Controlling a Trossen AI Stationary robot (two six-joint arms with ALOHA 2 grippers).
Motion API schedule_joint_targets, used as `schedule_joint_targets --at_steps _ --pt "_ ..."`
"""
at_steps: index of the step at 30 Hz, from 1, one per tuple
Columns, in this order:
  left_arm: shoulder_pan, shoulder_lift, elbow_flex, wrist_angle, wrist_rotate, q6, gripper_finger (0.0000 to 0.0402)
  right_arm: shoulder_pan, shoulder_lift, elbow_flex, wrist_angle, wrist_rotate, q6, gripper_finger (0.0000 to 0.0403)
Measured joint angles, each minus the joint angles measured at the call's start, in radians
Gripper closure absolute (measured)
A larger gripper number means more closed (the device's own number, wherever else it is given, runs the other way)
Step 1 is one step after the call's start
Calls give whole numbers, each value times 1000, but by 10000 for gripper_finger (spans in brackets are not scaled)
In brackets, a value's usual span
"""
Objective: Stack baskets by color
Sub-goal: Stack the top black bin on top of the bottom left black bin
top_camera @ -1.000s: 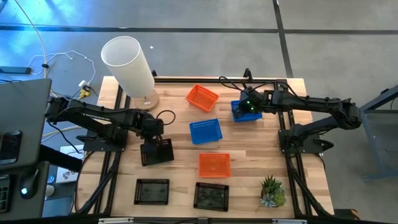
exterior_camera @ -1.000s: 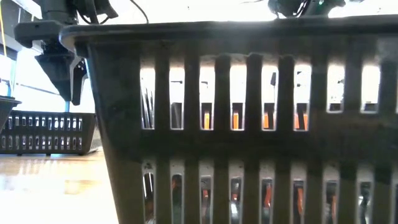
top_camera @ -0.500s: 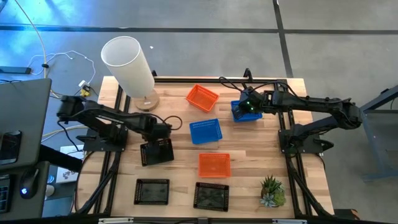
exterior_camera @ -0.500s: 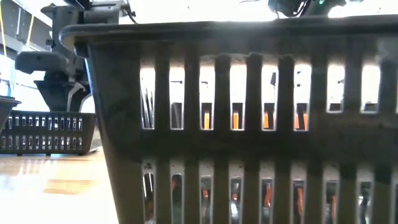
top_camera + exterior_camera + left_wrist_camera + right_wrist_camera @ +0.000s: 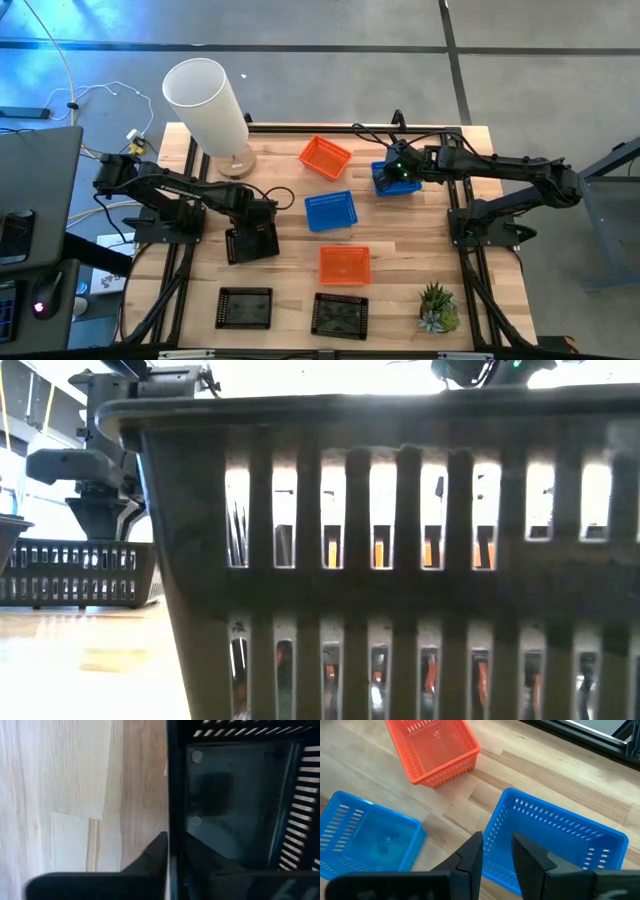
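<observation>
A black basket stands on the table at the left, and my left gripper points down on its far right rim, shut on it. My right gripper, at the far right, is part open above a blue basket. A second blue basket stands mid-table. One orange basket stands at the far side and another nearer. Two more black baskets stand at the near edge. My left gripper has one finger outside and one inside the black basket's wall, near a corner, coming from above. The basket stands on the table. My right gripper has both fingers above the blue basket, slanting down. Whether the basket's bottom rests on the table I cannot tell.
A tall white cylinder lamp stands at the far left corner and a small green plant at the near right. In the low view the near black basket fills most of the picture. Bare wood lies between the baskets.
My left gripper has come down onto the black basket's rim and has shut on the wall. The basket stays on the table.
</observation>
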Motion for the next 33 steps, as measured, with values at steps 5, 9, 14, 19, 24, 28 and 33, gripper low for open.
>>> schedule_joint_targets --at_steps 5,9,14,19,24,28,33 --pt "-1 -15 0 -4 4 6 393 0 0 0 0 0 0 313" --pt "-1 -54 0 -26 31 8 399 0 0 0 0 0 0 313" --pt "-22 -130 9 -86 37 -13 400 0 0 -2 3 19 3 313" --pt "-65 -201 69 -184 38 -53 401 0 1 -23 10 33 30 313" --pt "-122 -244 145 -270 52 -68 401 0 1 -57 18 32 46 313" --pt "-179 -256 188 -288 93 -105 401 0 1 -65 19 31 56 313" --pt "-276 -254 207 -280 120 -188 401 0 1 -65 35 30 52 313"
